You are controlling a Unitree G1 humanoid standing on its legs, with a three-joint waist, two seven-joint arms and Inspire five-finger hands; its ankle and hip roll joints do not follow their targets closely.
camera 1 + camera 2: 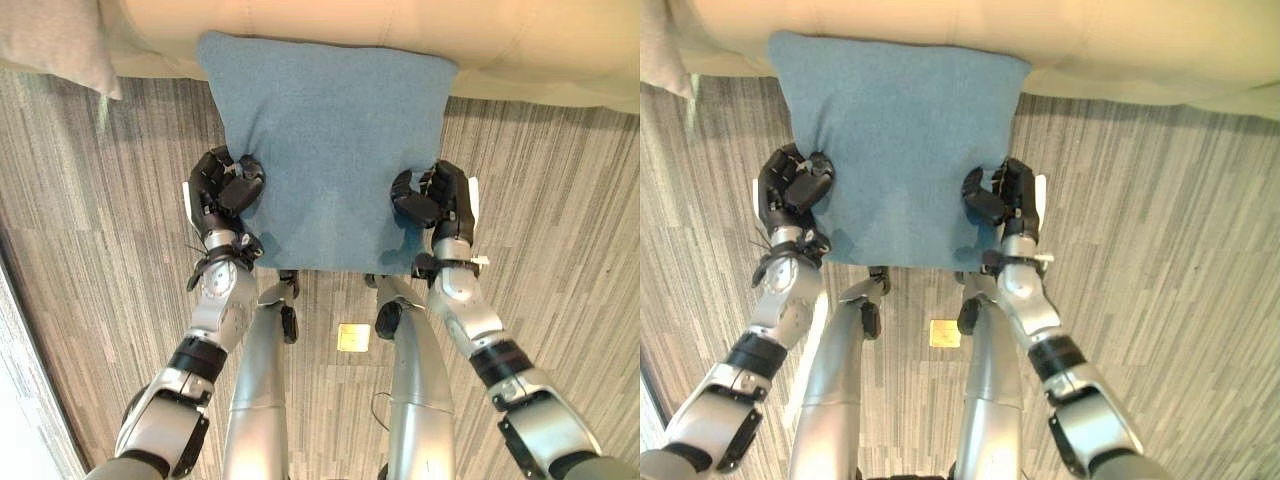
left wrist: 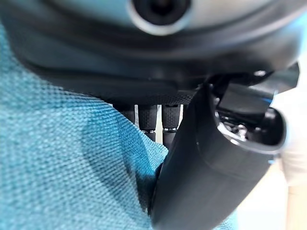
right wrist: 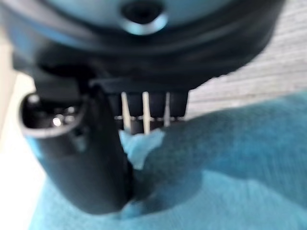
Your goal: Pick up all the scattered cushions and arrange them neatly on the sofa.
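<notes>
Both the left hand (image 1: pixel 222 188) and right hand (image 1: pixel 440 198) pinch the blue cushion (image 1: pixel 325 150) at mid-frame by thin side folds, so it could slip free before reaching the sofa (image 1: pixel 420 35) above.

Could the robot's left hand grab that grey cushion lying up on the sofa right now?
Probably not. The left hand is curled round the blue cushion, as is the right hand, so it isn't free. The grey cushion lies further off to its left on the sofa.

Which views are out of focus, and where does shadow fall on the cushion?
Both wrist views: the hand's bulk is blurred; the left wrist view shows the cushion weave crisply. Shadow lies by the left hand thumb, and under the right hand in the right wrist view.
</notes>
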